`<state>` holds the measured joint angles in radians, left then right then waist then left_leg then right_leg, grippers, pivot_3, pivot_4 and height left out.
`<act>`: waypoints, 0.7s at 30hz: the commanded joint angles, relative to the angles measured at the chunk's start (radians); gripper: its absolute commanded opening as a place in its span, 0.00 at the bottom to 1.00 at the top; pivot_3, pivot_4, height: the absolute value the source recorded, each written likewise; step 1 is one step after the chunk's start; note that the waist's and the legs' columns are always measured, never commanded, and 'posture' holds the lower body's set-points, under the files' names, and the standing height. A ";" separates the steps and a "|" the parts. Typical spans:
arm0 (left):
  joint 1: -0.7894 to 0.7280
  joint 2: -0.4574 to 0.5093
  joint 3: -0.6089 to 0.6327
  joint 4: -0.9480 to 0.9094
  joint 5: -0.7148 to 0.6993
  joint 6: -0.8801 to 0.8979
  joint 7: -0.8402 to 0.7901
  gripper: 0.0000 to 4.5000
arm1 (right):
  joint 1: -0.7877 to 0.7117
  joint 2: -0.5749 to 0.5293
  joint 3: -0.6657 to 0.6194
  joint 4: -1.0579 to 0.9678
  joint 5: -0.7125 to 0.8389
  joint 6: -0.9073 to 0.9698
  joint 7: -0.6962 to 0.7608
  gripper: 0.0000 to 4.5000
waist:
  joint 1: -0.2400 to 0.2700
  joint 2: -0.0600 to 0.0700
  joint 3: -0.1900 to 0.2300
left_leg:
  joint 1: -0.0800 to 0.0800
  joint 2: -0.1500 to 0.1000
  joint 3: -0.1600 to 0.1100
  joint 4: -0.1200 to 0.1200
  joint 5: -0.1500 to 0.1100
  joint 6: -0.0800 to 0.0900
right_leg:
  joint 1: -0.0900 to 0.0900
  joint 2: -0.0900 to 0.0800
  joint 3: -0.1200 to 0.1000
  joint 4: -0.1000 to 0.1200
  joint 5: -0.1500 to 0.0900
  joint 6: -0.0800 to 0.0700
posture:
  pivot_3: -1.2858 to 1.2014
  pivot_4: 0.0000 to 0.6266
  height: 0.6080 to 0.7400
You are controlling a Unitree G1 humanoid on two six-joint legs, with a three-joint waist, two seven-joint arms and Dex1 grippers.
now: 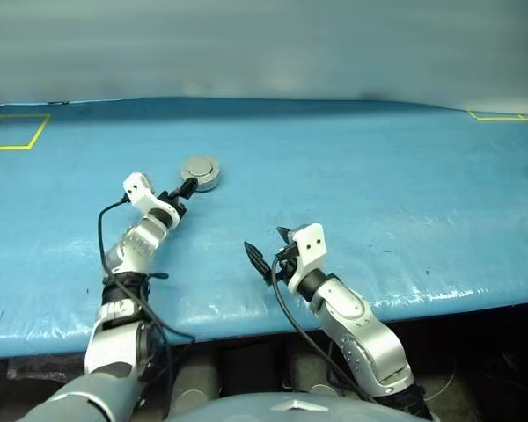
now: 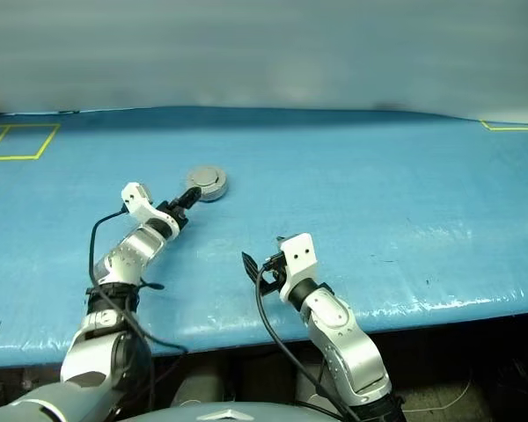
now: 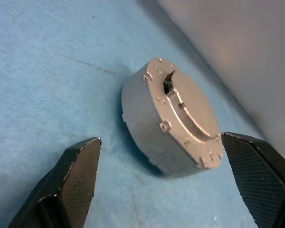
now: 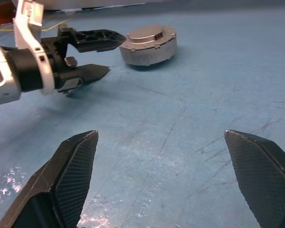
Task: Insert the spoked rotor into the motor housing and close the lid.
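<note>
Closed motor housing [image 1: 200,172] sitting toward bench [image 1: 378,193] far edge, lid on, just ahead of left gripper [image 1: 187,188], untouched; jaws gaping wide. Right gripper [image 1: 266,249] hovering near front edge, jaws wide, gripping nothing.

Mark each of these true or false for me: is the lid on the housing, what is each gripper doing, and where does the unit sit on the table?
1. The lid sits closed on the motor housing. True.
2. The left gripper clamps the housing. False: its fingers stand open, apart from it.
3. The right gripper is open and holds nothing. True.
4. The housing lies on its side on the blue table. False: it rests flat, lid up.
</note>
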<state>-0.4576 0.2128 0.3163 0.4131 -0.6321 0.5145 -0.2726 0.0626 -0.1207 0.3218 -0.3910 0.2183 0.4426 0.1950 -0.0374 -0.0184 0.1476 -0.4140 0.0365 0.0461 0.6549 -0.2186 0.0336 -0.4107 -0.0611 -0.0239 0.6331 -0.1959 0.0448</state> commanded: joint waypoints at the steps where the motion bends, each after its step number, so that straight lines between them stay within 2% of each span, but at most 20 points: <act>1: 0.100 0.027 -0.077 -0.147 0.046 0.025 -0.066 0.99 | 0.006 0.004 -0.021 -0.006 -0.032 -0.053 -0.012 1.00 | 0.007 0.000 0.000 | 0.000 0.000 0.000 0.000 0.000 0.000 | -0.001 -0.001 0.000 0.000 0.000 0.000 | 0.52 0.24 1.00; 8: 0.345 0.122 -0.229 -0.458 0.257 -0.190 -0.152 0.99 | 0.053 0.035 -0.103 0.000 -0.025 -0.110 -0.037 1.00 | 0.020 0.000 0.000 | -0.004 0.000 0.002 -0.004 -0.004 -0.006 | -0.010 -0.007 0.001 -0.005 0.002 -0.005 | 0.52 0.24 1.00; 11: 0.408 0.105 -0.252 -0.534 0.330 -0.282 -0.122 0.99 | 0.054 0.029 -0.118 -0.017 -0.040 -0.123 -0.034 1.00 | 0.027 0.000 0.000 | -0.012 0.000 0.001 -0.003 -0.003 -0.004 | -0.018 -0.007 0.000 -0.004 0.003 -0.006 | 0.52 0.24 1.00; 14: 0.454 0.088 -0.264 -0.577 0.399 -0.361 -0.084 0.99 | 0.059 0.014 -0.121 -0.033 -0.074 -0.149 -0.038 1.00 | 0.029 0.000 0.000 | -0.018 0.000 0.002 -0.003 -0.001 -0.001 | -0.018 -0.003 0.000 -0.004 0.003 -0.006 | 0.52 0.24 1.00; 19: 0.506 0.059 -0.275 -0.606 0.456 -0.430 -0.045 0.99 | 0.089 0.006 -0.122 -0.045 -0.084 -0.153 -0.033 1.00 | 0.028 0.000 0.000 | -0.017 0.000 0.002 -0.003 -0.001 0.000 | -0.018 -0.001 0.000 -0.004 0.003 -0.006 | 0.52 0.24 1.00; 21: 0.517 0.055 -0.288 -0.603 0.487 -0.452 -0.035 0.99 | 0.103 0.009 -0.123 -0.050 -0.088 -0.152 -0.039 1.00 | 0.028 0.000 0.000 | -0.017 0.001 0.002 -0.003 -0.001 0.000 | -0.018 -0.001 0.000 -0.004 0.000 -0.001 | 0.52 0.24 1.00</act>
<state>0.0586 0.2701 0.0324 -0.1404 -0.1702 0.1021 -0.3196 0.1595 -0.1136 0.2049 -0.3966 0.1312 0.3104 0.1565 -0.0093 -0.0181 0.1480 -0.4310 0.0376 0.0484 0.6521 -0.2195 0.0336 -0.4284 -0.0616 -0.0242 0.6289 -0.1959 0.0438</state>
